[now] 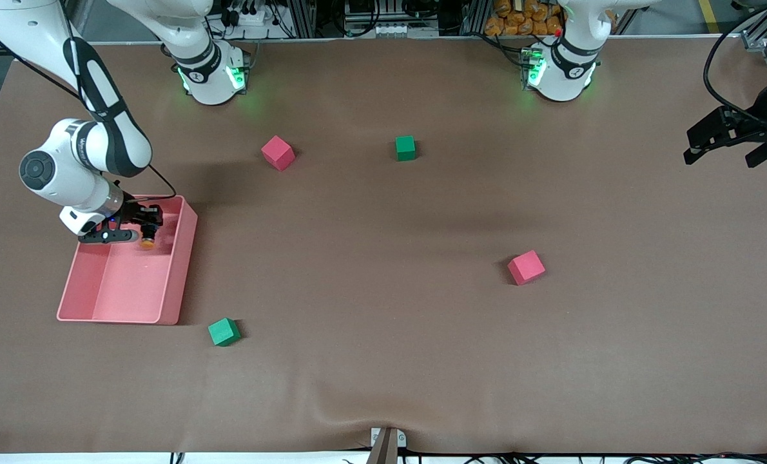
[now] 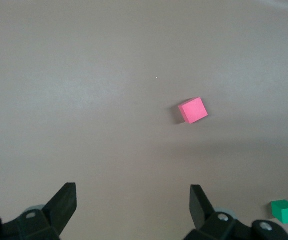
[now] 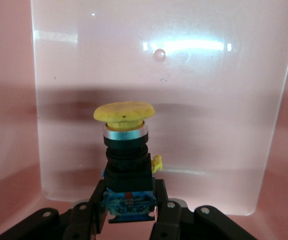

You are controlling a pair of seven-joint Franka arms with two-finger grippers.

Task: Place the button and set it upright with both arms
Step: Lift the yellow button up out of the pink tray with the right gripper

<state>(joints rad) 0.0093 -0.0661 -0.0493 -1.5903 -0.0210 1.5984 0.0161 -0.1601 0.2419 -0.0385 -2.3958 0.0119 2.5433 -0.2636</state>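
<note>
My right gripper (image 1: 146, 227) is over the pink tray (image 1: 177, 283) at the right arm's end of the table. It is shut on the button (image 1: 147, 240), whose orange cap points sideways above the tray floor. In the right wrist view the button (image 3: 126, 150) shows a yellow-orange cap, a silver ring and a black body with a blue base, clamped between my fingers (image 3: 170, 210). My left gripper (image 1: 722, 138) is open and empty, held up at the left arm's end of the table; it also shows in the left wrist view (image 2: 132, 210).
Two pink cubes (image 1: 278, 153) (image 1: 526, 267) and two green cubes (image 1: 405, 147) (image 1: 223, 332) lie scattered on the brown table. The left wrist view shows a pink cube (image 2: 193, 110) and a green cube (image 2: 284, 211).
</note>
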